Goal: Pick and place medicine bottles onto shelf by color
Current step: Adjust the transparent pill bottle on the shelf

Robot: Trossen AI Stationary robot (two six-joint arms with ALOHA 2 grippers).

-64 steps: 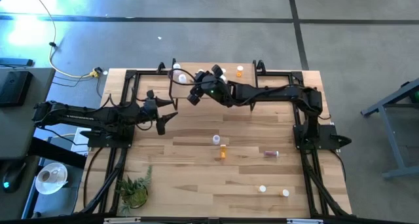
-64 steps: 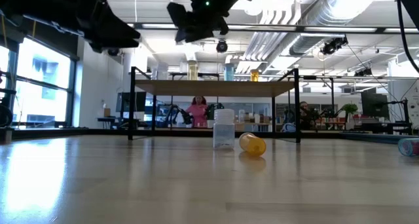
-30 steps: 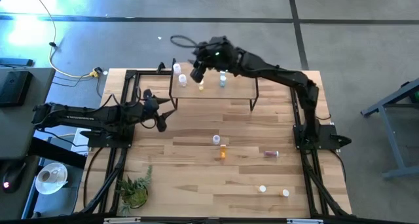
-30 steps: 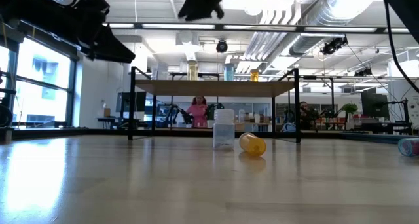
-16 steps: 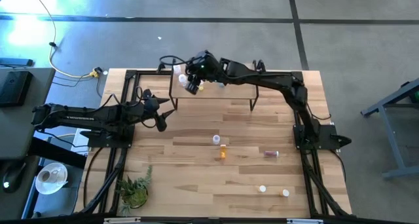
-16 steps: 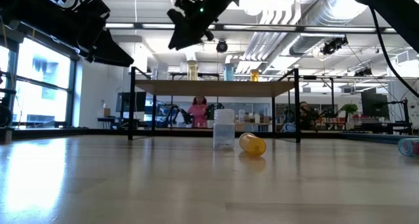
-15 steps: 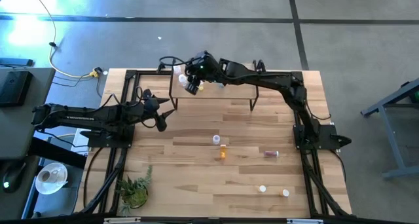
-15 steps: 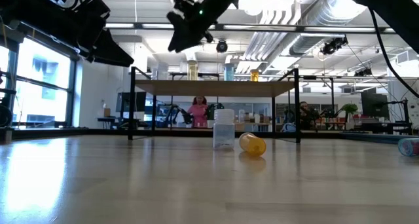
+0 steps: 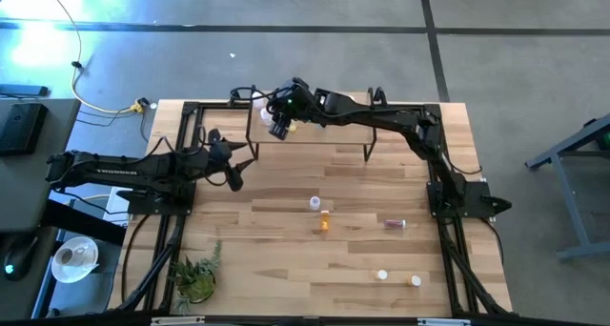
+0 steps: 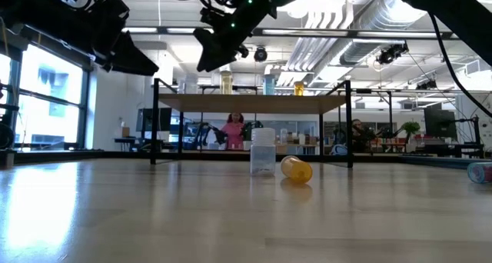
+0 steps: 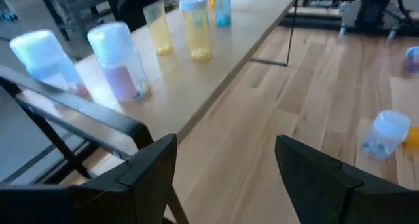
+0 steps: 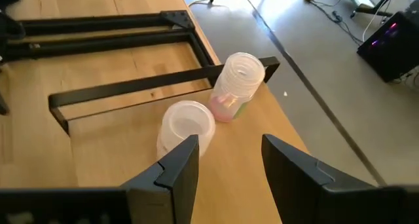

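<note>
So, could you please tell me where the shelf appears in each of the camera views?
High view: the shelf stands at the table's far edge, its left end under the right gripper.
Low view: its board spans the middle distance on black legs.
Left wrist view: the board runs away beyond the fingers, carrying bottles.
Right wrist view: the board's end lies just beneath the fingers.
Shared landmark: the pink-filled bottle at the shelf's end, seen in both wrist views.

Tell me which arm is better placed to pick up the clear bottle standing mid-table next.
Left, probably. The left claw is open beside the shelf, nearer the clear bottle. The right claw, also open, is above the shelf's left end, farther away.
</note>
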